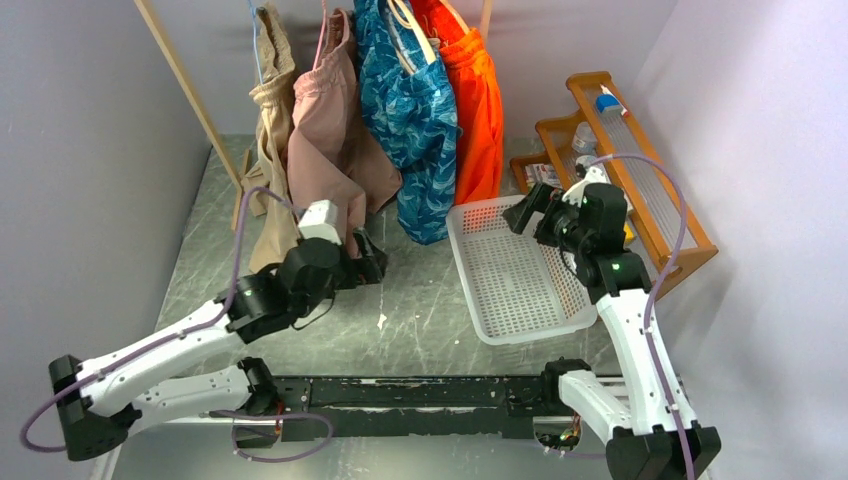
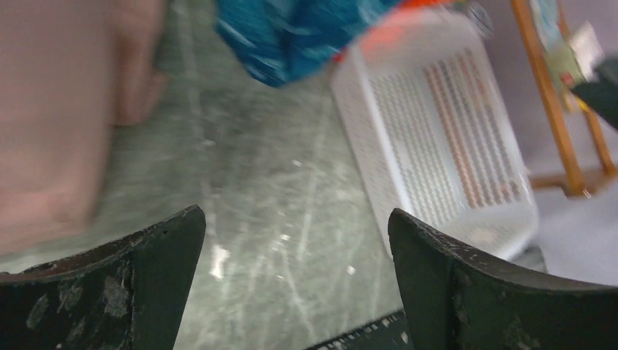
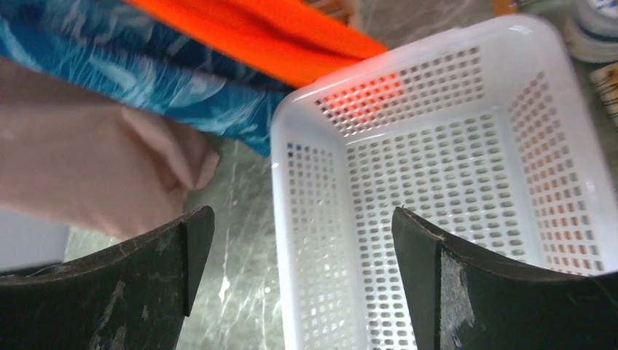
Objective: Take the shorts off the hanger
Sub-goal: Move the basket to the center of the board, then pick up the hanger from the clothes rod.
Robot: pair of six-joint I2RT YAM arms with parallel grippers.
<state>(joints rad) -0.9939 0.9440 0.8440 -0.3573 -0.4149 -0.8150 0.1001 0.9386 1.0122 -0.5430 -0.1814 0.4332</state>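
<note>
4 pairs hang in a row at far side of table: tan shorts leftmost, then pink shorts, blue shorts w/ pale leafy print, orange shorts rightmost. L gripper is well above table, just beside lower hem of pink shorts, jaws spread wide, holding nothing. R gripper hovers over far end of white basket, near hems of blue & orange shorts, jaws also wide apart, holding nothing. Basket lies on table to right of the row; wooden rack stands just beyond it by right wall
</note>
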